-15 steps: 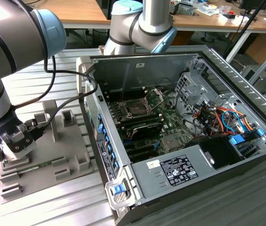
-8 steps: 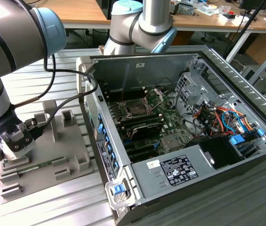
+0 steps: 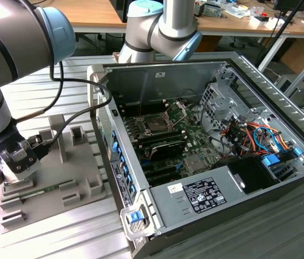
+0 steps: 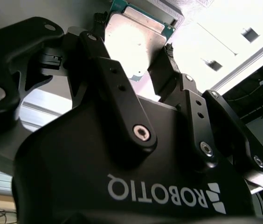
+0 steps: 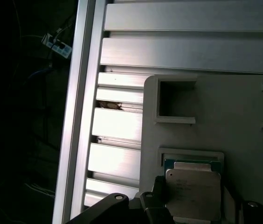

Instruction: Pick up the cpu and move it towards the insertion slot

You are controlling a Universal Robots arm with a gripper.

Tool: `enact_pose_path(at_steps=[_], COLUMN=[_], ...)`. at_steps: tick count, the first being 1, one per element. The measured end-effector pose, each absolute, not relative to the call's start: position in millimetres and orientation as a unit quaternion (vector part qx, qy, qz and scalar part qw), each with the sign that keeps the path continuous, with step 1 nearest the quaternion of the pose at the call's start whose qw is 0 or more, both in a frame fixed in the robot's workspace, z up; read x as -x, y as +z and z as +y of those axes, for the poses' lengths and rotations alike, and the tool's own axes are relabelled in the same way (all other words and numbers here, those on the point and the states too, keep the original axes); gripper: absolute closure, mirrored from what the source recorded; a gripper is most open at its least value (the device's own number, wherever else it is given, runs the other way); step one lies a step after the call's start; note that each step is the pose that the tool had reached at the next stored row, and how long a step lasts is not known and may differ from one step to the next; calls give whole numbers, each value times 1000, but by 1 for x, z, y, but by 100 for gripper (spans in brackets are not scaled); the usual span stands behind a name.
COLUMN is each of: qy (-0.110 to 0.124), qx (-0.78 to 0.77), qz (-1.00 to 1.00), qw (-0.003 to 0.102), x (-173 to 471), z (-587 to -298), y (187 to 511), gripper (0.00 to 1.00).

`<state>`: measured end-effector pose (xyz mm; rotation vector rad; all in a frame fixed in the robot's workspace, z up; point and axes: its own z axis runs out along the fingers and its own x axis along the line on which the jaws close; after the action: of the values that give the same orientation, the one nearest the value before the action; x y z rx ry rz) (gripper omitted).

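My black gripper is closed on the small flat square cpu with its pale silvery metal face and green rim: in the second wrist view my two black fingers press against its opposite edges. In the first wrist view the gripper has the cpu over a shallow square recess near one edge of the grey plastic tray. I cannot tell whether the chip rests in the recess or sits just above it. A raised open-topped grey block of the tray stands just beside that recess. The tray lies on the slatted aluminium counter, whose bright ribs run beside the tray's edge. In the exterior view my gripper hangs low over the corner of the tray towards that view's left, with the counter showing around the tray. Just beside the tray, on the exterior view's right, lies the open grey metal computer case. Inside it, well apart from the tray, the green circuit board carries the insertion slot, a dark square socket in a silver metal frame. Its hinged metal load plate is swung up on the side away from the tray.
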<state>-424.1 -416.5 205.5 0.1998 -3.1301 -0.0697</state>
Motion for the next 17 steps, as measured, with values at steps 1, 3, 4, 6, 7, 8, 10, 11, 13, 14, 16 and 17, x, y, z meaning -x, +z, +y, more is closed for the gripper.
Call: enact_pose_path(at_steps=[1, 3, 4, 6, 7, 8, 10, 11, 13, 14, 16, 17], qy=[-22, -22, -22, -22, -22, -22, -22, -22, -22, -22, -22, -22], qx=[-64, -64, -64, -64, -64, -64, -64, -64, -64, -64, -64, -64], qz=[-998, -998, -998, -998, -998, -998, -998, -998, -998, -998, -998, -998], qw=[2, 2, 2, 2, 2, 2, 2, 2, 2, 2, 2, 2], x=[424, 424, 424, 424, 424, 424, 424, 424, 424, 424, 424, 424], z=[-417, -416, -416, -416, -416, -416, -416, -416, -416, -417, -417, -417], y=[206, 207, 207, 207, 208, 208, 209, 209, 209, 210, 211, 212], gripper=[45, 45, 45, 45, 45, 45, 45, 45, 45, 45, 45, 45])
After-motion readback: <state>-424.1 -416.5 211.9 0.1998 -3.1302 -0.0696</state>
